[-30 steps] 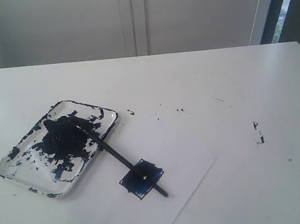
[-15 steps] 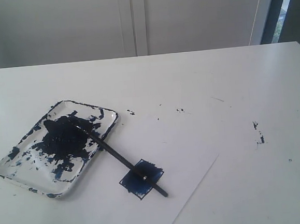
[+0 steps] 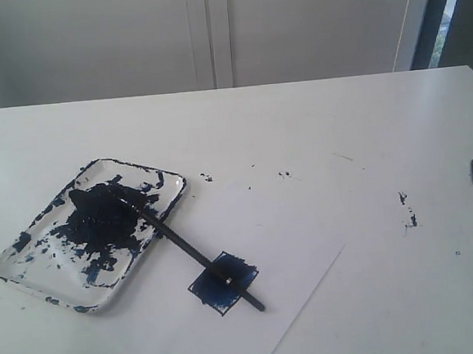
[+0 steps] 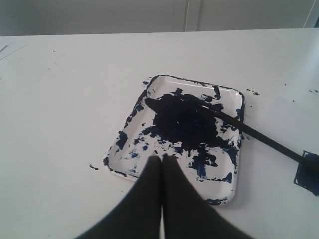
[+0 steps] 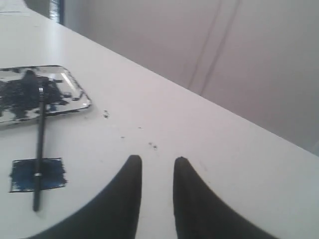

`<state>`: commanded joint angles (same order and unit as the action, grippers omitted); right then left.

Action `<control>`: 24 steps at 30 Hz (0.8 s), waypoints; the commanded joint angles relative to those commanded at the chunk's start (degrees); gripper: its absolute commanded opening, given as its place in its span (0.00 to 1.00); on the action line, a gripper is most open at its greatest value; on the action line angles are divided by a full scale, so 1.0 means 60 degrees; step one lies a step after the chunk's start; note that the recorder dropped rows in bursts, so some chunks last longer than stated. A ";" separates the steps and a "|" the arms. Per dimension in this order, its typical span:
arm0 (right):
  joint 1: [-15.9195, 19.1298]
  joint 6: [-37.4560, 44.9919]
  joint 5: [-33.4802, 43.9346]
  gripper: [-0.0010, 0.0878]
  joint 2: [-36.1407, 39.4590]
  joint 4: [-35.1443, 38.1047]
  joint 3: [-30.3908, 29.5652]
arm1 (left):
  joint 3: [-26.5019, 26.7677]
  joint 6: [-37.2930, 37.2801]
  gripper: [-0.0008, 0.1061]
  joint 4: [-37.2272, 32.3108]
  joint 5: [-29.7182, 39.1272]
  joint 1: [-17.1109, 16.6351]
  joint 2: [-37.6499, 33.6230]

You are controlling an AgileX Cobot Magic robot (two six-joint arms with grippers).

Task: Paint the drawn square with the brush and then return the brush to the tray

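The brush [image 3: 189,250] lies at the lower left, tip in the tray [image 3: 106,295], handle across the blue-filled square [image 3: 209,292]. Left gripper [image 4: 161,158] is pressed closed and empty; right gripper [image 5: 157,162] is parted, holding nothing.

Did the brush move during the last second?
No. The brush lies as before, with its tip in the tray and its handle across the drawn square, ending at the same spot on the paper.
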<state>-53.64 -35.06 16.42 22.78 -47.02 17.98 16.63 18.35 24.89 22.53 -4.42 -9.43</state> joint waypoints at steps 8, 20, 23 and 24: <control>0.0000 -0.1060 0.0766 0.27 0.0000 0.2222 -0.0791 | 0.0000 0.0000 0.01 0.0003 -0.0094 0.0000 0.0000; 0.0000 -0.1086 0.0880 0.27 0.0000 0.2317 -0.0791 | 0.0000 0.0000 0.01 0.0003 -0.0094 0.0000 0.0000; 0.0046 -0.1086 0.0979 0.27 -0.0146 0.2339 -0.0791 | 0.0000 0.0000 0.01 0.0003 -0.0094 0.0000 0.0000; 0.0175 -0.1086 0.1218 0.27 -0.0250 0.2360 -0.0791 | 0.0000 0.0000 0.01 0.0003 -0.0075 0.0000 0.0000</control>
<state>-52.59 -41.58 23.73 21.28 -32.86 13.24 16.63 18.35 24.91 22.08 -4.42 -9.43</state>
